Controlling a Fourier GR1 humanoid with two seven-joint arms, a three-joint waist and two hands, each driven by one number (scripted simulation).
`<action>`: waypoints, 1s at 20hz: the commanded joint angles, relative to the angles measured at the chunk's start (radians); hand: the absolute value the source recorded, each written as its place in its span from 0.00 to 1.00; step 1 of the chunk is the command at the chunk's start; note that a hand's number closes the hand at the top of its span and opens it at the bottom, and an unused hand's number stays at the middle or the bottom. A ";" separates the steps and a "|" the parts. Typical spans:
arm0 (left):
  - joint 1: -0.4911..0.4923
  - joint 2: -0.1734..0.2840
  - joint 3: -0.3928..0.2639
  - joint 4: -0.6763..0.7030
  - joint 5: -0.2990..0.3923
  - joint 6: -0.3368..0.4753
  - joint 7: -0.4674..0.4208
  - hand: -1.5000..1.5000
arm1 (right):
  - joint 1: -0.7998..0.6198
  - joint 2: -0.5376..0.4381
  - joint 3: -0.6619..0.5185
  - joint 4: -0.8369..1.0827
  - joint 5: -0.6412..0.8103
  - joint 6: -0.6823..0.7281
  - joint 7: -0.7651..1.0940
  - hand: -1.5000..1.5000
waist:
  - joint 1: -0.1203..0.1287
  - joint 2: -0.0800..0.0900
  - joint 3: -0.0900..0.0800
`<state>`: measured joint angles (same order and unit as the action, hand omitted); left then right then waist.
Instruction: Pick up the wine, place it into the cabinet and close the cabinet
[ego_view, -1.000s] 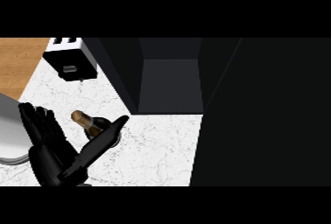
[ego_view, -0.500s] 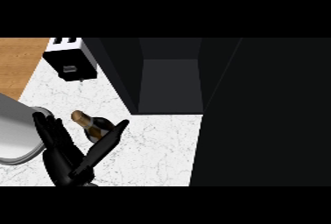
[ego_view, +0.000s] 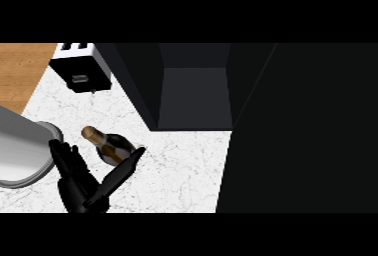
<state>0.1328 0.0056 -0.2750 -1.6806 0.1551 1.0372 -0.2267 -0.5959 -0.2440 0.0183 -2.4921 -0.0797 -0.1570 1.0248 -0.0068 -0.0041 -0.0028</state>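
The wine bottle (ego_view: 112, 148) is dark with a gold-brown neck. It lies on the white marble counter (ego_view: 184, 170), neck pointing up-left. My left hand (ego_view: 80, 186) comes in from the lower edge just below-left of it, open. Its straight fingers (ego_view: 66, 160) lie left of the bottle and the thumb (ego_view: 127, 164) reaches to the bottle's lower right side. The bottle's base sits in the gap between them. The dark cabinet (ego_view: 196, 95) stands open at the centre top, its inside bare. My right hand does not show.
A grey container (ego_view: 21, 150) fills the left edge beside the hand. A black and white toaster (ego_view: 80, 67) stands at the upper left, by the wooden counter part (ego_view: 22, 70). The cabinet's large dark door (ego_view: 303, 130) covers the right side.
My hand has slid a little right and lower, closing the thumb side in on the bottle. More of the grey container now shows at the left. The bottle has hardly moved.
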 joint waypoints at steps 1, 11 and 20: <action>-0.008 -0.005 0.100 0.117 0.161 -0.102 -0.157 0.00 | 0.014 0.000 0.028 -0.126 -0.037 -0.014 0.094 0.00 | 0.000 0.000 0.000; -0.010 -0.006 0.130 0.411 0.497 -0.294 -0.540 0.00 | 0.009 -0.003 0.024 -0.086 -0.052 -0.003 0.060 0.00 | 0.002 0.002 0.001; -0.162 -0.005 0.207 0.654 0.601 -0.450 -0.646 0.00 | 0.042 0.006 0.019 -0.119 -0.043 -0.018 0.057 0.00 | -0.003 0.003 0.002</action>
<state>0.0460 0.0021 -0.0912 -1.1322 0.7232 0.6299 -0.8152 -0.6239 -0.2567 0.0275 -2.4879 -0.0747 -0.1702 1.0316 -0.0087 -0.0025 -0.0015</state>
